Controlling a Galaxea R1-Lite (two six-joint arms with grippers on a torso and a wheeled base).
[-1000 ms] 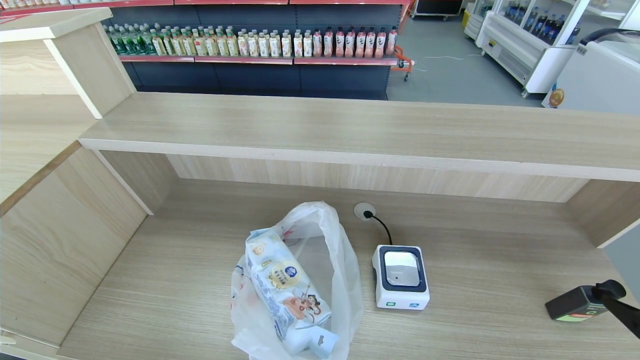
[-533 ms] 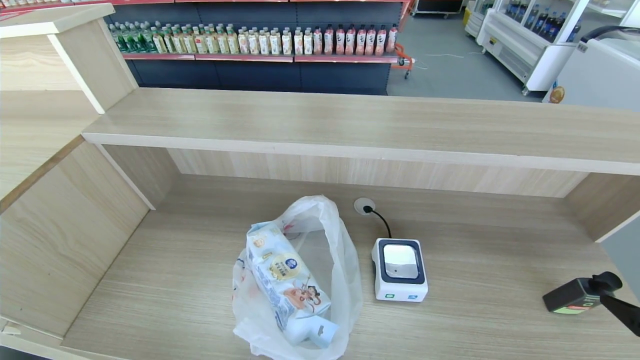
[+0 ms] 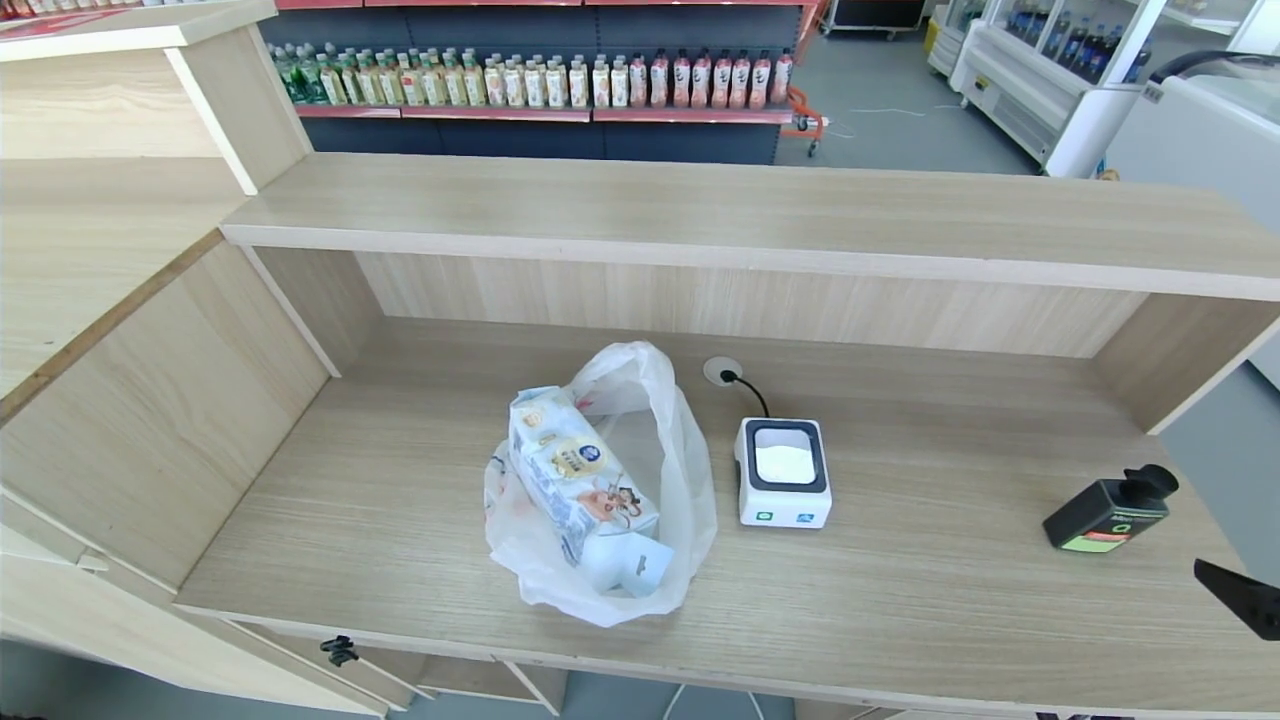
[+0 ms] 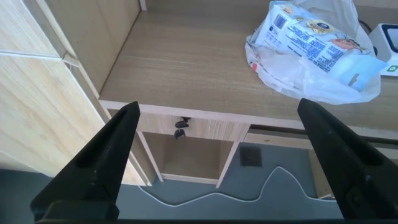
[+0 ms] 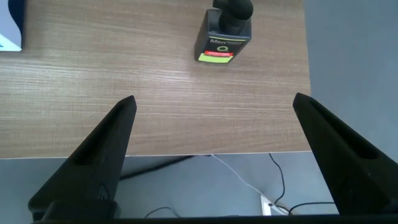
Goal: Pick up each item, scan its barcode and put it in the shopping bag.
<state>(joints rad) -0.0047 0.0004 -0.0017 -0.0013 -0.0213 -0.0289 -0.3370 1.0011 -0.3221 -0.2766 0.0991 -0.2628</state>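
Tissue pack (image 3: 577, 472) in shopping bag (image 3: 692, 478)

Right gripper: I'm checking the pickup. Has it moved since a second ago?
Yes. The right gripper has backed away from the bottle, toward the counter's front edge, with nothing in it.

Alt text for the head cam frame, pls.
A white bag lies open on a wooden counter with a pack inside it, and a scanner sits just to its right. A dark bottle lies farther right, near the counter's end. Shelves of drinks line the shop behind.
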